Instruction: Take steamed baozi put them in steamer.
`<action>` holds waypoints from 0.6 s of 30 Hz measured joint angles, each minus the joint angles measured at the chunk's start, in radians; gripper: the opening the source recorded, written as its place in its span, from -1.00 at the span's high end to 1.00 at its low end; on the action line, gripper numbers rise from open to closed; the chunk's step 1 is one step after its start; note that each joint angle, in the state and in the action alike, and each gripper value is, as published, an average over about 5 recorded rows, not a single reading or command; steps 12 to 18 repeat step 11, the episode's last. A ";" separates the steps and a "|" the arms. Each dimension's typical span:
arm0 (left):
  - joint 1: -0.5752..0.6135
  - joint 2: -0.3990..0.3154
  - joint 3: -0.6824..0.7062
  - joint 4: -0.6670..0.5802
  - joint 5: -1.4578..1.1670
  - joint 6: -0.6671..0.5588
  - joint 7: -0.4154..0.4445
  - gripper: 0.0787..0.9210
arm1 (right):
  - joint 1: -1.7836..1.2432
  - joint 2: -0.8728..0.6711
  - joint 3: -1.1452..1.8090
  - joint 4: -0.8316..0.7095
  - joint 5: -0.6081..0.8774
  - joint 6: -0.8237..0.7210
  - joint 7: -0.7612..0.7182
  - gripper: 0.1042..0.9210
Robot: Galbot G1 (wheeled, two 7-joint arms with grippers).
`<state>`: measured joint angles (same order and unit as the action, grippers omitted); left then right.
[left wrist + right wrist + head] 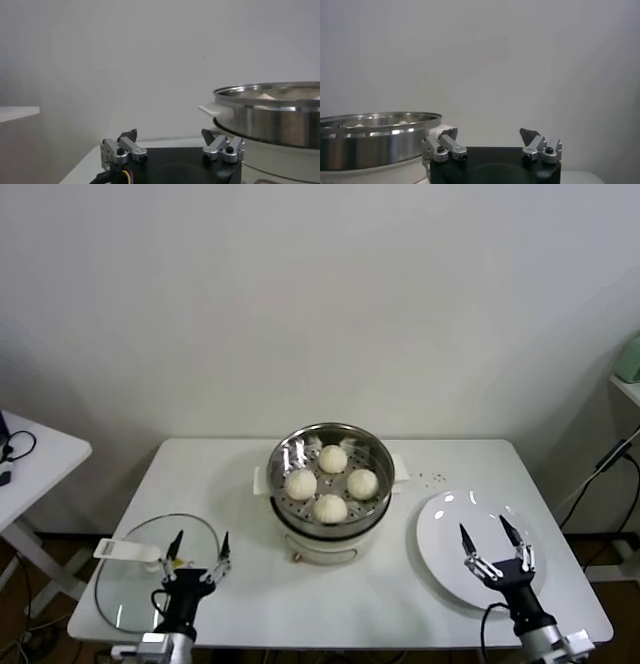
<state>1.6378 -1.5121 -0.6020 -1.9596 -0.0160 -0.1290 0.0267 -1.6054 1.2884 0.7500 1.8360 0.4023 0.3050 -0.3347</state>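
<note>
All four baozi [331,482] sit inside the steamer [330,456], spread on its perforated tray in a loose diamond, near each other but not pressed together. The steamer stands mid-desk [240,584] toward the back. By the look of it the loading is done and nothing is left on the plate [445,559], which lies bare at the right.

The left pincer [198,564] hovers well up at the front left, fingers spread and empty, just beside or over the rim of the glass lid [135,584] lying flat on the desk. The right pincer [495,549] hangs over the plate, also spread wide with nothing in it. Both are well apart from the pot.

I would judge the buns light and soft, with smooth skin that dents or tears under a hard squeeze; take one from above across its widest part, closing only until it is held. Any reach back in has to clear the steel rim, which stands well above the tray, and the buns leave little bare tray between them.

There is free desk in front of the steamer and between it and each pincer. A few small specks [433,478] lie behind the plate. The lid's white handle [125,552] sticks out beside the left pincer and could be nudged.
</note>
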 measured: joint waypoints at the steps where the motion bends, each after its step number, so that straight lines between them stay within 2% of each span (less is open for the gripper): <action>1: 0.000 0.001 -0.002 0.000 -0.002 0.001 0.003 -0.77 | -0.003 0.005 0.001 0.000 0.000 0.002 -0.002 -0.76; 18: -0.002 0.004 -0.006 0.007 -0.003 0.002 0.013 -0.77 | -0.022 0.034 0.012 -0.013 0.008 0.019 -0.008 -0.76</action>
